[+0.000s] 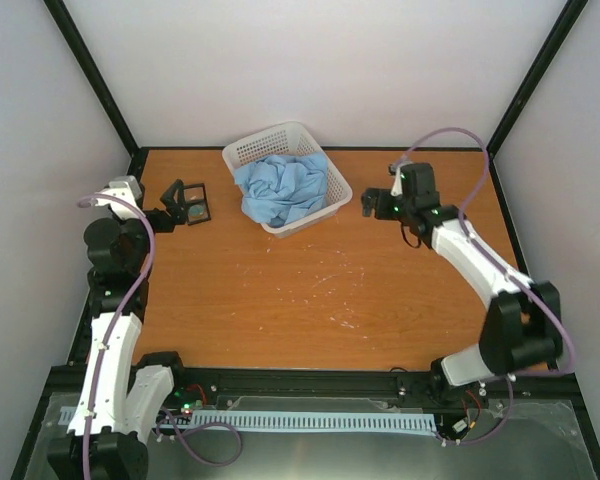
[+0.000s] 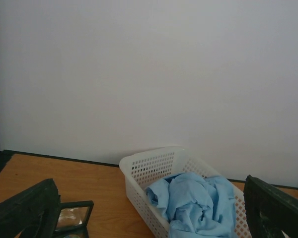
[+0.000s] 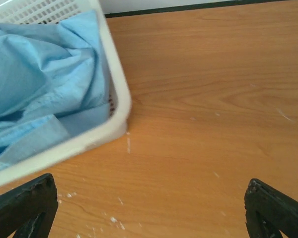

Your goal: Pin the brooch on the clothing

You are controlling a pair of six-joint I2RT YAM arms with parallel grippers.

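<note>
The clothing (image 1: 280, 190), a light blue shirt, lies crumpled in a white mesh basket (image 1: 270, 140) at the back middle of the table; it also shows in the wrist views (image 2: 198, 206) (image 3: 35, 74). The brooch (image 1: 197, 212) is a small greenish spot inside an open black hinged box (image 1: 190, 200) to the basket's left. My left gripper (image 1: 170, 204) (image 2: 149, 198) stands open just left of the box, empty. My right gripper (image 1: 375, 205) (image 3: 149, 198) is open over bare table, just right of the basket's near corner, holding nothing.
The black box (image 2: 72, 218) sits right by my left gripper's left finger (image 2: 25, 213). The basket's rim (image 3: 89, 141) is close ahead of my right gripper. White walls and black frame posts close in the orange table (image 1: 320, 290). Small white specks dot its middle.
</note>
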